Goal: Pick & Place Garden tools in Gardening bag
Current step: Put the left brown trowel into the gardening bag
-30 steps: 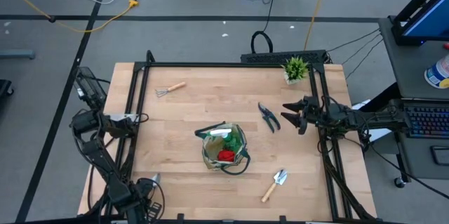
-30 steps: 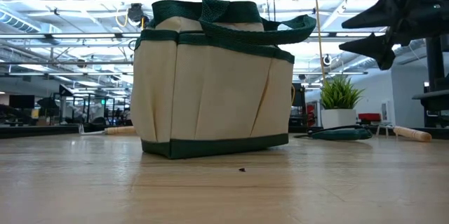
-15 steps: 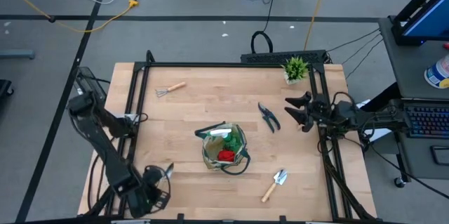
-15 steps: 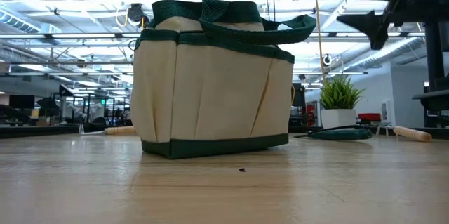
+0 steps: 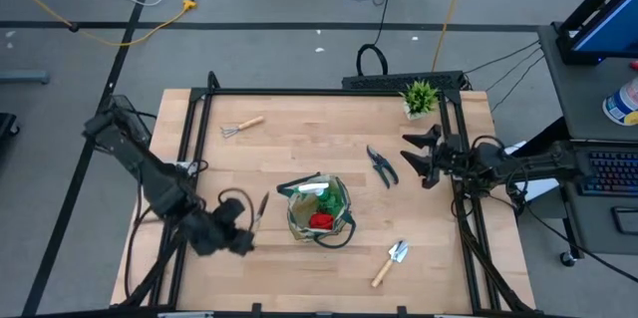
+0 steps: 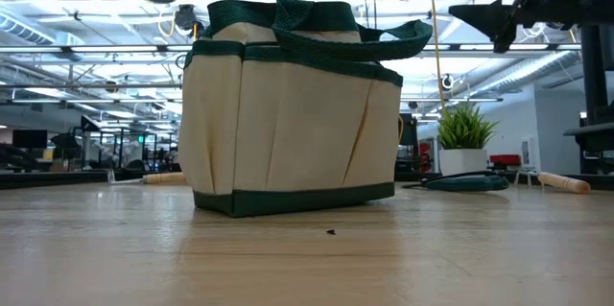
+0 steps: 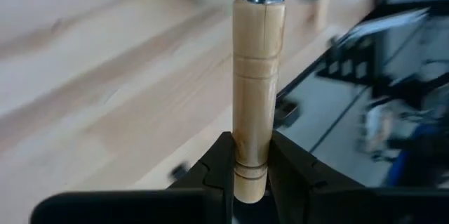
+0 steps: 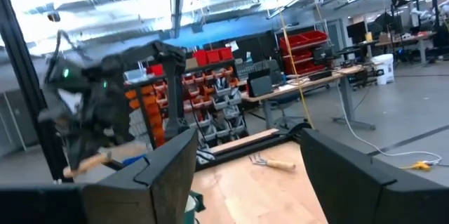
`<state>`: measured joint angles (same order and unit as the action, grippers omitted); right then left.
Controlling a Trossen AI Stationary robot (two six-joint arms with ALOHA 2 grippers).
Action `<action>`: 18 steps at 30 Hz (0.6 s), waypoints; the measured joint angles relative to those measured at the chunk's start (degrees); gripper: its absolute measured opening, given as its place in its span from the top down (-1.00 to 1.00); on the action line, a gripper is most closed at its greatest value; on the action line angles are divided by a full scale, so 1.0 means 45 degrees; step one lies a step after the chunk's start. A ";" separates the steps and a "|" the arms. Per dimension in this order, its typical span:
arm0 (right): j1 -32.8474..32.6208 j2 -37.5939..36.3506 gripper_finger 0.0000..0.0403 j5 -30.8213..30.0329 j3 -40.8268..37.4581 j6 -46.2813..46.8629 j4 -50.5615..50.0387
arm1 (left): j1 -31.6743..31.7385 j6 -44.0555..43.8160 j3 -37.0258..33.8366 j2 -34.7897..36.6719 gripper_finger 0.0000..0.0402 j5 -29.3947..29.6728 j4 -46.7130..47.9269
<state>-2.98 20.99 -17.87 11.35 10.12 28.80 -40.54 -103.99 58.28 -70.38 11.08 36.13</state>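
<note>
Left gripper (image 5: 247,220) just left of the gardening bag (image 5: 319,210) in the high view, raised off the table (image 5: 299,144), clamped shut on a wooden-handled trowel (image 5: 260,206); in the left wrist view, both dark fingers (image 7: 219,164) pinching the pale handle near its butt end, handle running straight out from the grip to a metal ferrule, blade beyond it blurred; seen from above, trowel pointing away from the gripper toward the table's back, left of the bag, not over the opening; in the low view, a blurred grey shape, probably the blade, high above and to the left of the bag (image 6: 288,105).

Bag upright near the table's middle, beige with dark green trim, a red glove (image 5: 320,221) and a green-white item (image 5: 315,196) visible inside.

Right gripper (image 5: 414,157) held above the table's right side, fingers spread wide, nothing between them; pruning shears (image 5: 380,164) flat on the wood just to its left, apart from the fingertips, between gripper and bag.

Second trowel (image 5: 390,262) lying near the front right, well apart from both grippers; mini rake (image 5: 241,126) near the back left; potted plant (image 5: 420,98) at the back right corner.
</note>
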 joint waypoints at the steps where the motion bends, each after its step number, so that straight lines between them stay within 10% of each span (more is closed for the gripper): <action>1: 0.0000 0.0235 -0.24 0.0005 0.0005 -0.0102 0.0170 | 0.0297 0.0260 0.0001 0.0123 0.68 0.0027 -0.0151; 18: -0.0005 0.5238 -0.24 0.0604 0.4455 -0.5008 -0.1763 | 0.3959 0.3794 0.0010 0.0498 0.68 -0.0118 -0.4749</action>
<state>-3.01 44.56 -15.15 31.40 -12.42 20.87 -22.72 -86.91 58.33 -68.14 10.55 14.76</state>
